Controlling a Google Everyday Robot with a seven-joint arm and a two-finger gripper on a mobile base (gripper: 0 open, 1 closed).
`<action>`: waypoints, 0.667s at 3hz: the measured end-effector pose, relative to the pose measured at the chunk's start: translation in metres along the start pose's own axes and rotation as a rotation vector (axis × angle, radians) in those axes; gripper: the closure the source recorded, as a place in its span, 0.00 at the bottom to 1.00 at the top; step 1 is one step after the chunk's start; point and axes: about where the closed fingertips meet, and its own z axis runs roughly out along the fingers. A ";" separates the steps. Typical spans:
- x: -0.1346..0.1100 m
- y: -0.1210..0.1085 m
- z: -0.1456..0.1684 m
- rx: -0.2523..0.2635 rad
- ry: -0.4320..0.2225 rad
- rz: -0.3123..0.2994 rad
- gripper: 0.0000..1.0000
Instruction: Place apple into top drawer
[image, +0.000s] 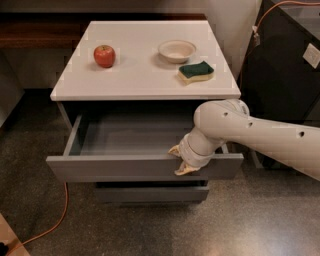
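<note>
Drawer-opening step is still under way: gripper (178, 160) sits at the front rim of the top drawer (115, 167), which stands open. Apple (104, 55) rests well beyond and left, on the cabinet top (140, 75). Next I judge: release, then reach for it.

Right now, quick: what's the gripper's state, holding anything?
Gripper: at the open top drawer's front panel, right of centre; open or closed cannot be told. The apple sits apart on the cabinet top.
</note>
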 end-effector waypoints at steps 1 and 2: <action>-0.006 0.019 -0.002 -0.006 0.007 -0.015 1.00; -0.007 0.022 -0.002 -0.007 0.008 -0.017 1.00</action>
